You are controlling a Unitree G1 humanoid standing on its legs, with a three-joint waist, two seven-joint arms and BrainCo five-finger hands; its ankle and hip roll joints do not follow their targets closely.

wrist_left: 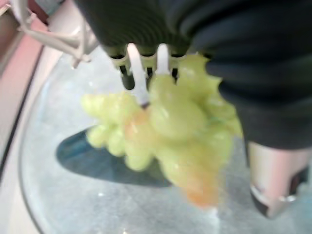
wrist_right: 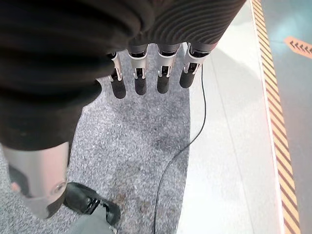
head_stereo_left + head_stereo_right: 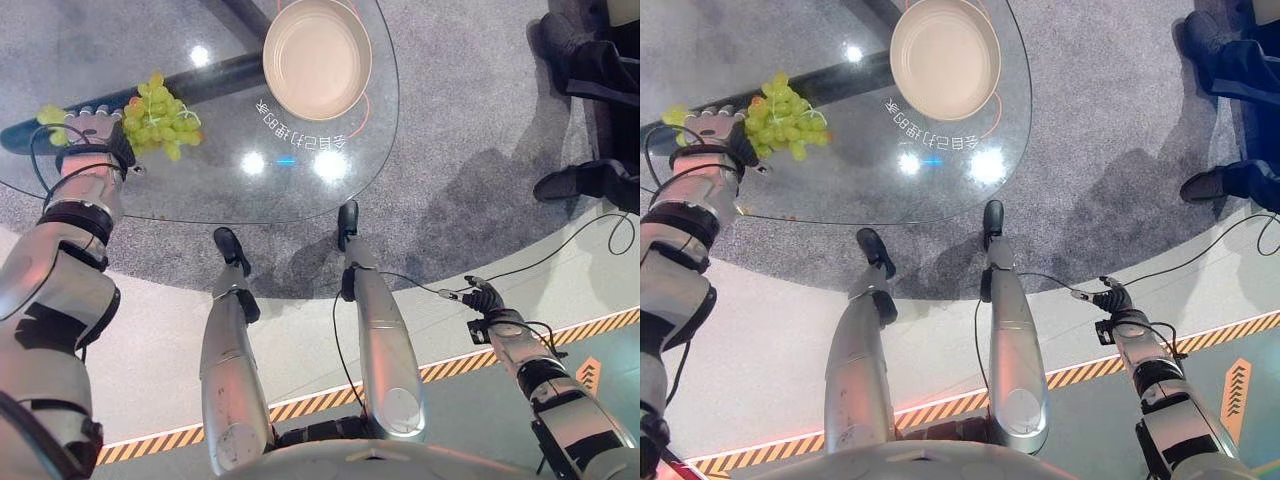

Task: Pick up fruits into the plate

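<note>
A bunch of green grapes (image 3: 160, 122) is at the left side of the round glass table (image 3: 220, 190), next to my left hand (image 3: 88, 130). In the left wrist view the grapes (image 1: 170, 131) sit between that hand's fingers (image 1: 127, 77) and thumb, over the glass. The beige plate (image 3: 317, 58) stands empty at the table's far side, to the right of the grapes. My right hand (image 3: 488, 303) is at the right, away from the table, its fingers (image 2: 140, 80) straight and holding nothing.
A person's dark-trousered legs and black shoes (image 3: 572, 182) stand on the grey carpet right of the table. A yellow-and-black striped line (image 3: 600, 325) crosses the floor near my right hand.
</note>
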